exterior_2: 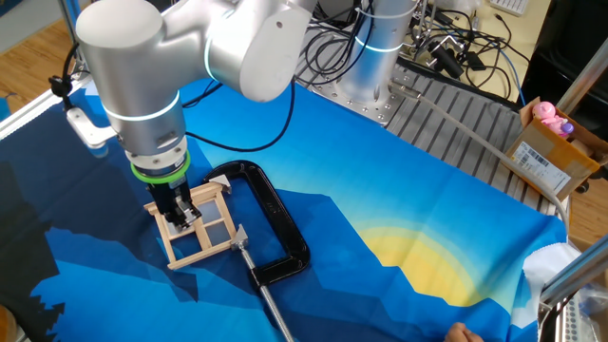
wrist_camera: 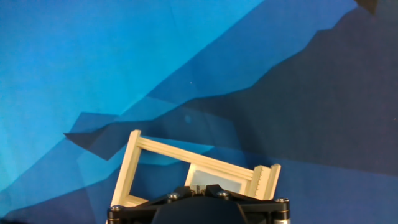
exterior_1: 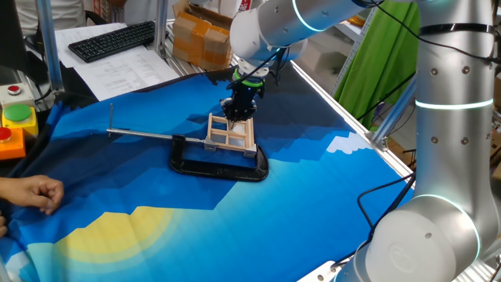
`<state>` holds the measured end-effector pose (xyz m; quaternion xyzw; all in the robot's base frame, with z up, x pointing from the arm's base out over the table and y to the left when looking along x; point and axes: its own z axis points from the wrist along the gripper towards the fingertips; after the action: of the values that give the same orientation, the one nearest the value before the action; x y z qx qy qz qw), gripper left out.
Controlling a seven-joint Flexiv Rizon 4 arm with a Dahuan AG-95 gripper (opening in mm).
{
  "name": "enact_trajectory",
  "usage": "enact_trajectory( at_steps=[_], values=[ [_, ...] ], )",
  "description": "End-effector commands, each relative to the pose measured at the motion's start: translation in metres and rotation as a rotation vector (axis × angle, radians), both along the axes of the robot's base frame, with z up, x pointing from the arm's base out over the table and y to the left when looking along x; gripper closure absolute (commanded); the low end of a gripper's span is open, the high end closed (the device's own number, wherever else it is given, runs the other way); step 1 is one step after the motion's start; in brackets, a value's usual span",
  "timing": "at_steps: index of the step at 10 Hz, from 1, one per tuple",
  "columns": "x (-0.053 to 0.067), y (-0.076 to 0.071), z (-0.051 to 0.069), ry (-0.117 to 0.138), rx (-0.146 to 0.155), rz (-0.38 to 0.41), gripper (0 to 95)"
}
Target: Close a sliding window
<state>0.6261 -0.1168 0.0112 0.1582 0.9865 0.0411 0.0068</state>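
Note:
The sliding window [exterior_1: 231, 135] is a small pale wood frame with crossbars, held in a black clamp [exterior_1: 219, 166] on the blue cloth. It also shows in the other fixed view [exterior_2: 197, 228]. In the hand view its frame [wrist_camera: 132, 168] lies just ahead of the fingers, with the inner pane [wrist_camera: 217, 180] toward the frame's right side. My gripper [exterior_1: 239, 113] stands over the window's top, its tips down among the crossbars [exterior_2: 180, 215]. In the hand view the gripper [wrist_camera: 198, 189] has its jaws drawn together at the pane's near edge.
The clamp's long metal rod [exterior_1: 141, 135] sticks out to the left. A person's hand [exterior_1: 35, 192] rests at the table's left edge. A button box [exterior_1: 16, 117], a keyboard [exterior_1: 113, 39] and cardboard boxes [exterior_1: 200, 35] lie beyond the cloth.

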Motion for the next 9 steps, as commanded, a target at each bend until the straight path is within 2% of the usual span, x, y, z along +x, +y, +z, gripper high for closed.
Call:
enact_trajectory(
  at_steps=[1,5,9],
  values=[
    [0.0009,0.0020,-0.0012,0.000,0.005,-0.006,95.0],
    [0.0022,0.0007,0.0031,0.010,-0.001,-0.032,95.0],
    [-0.0009,-0.0046,0.0000,0.012,0.003,-0.044,95.0]
  ],
)
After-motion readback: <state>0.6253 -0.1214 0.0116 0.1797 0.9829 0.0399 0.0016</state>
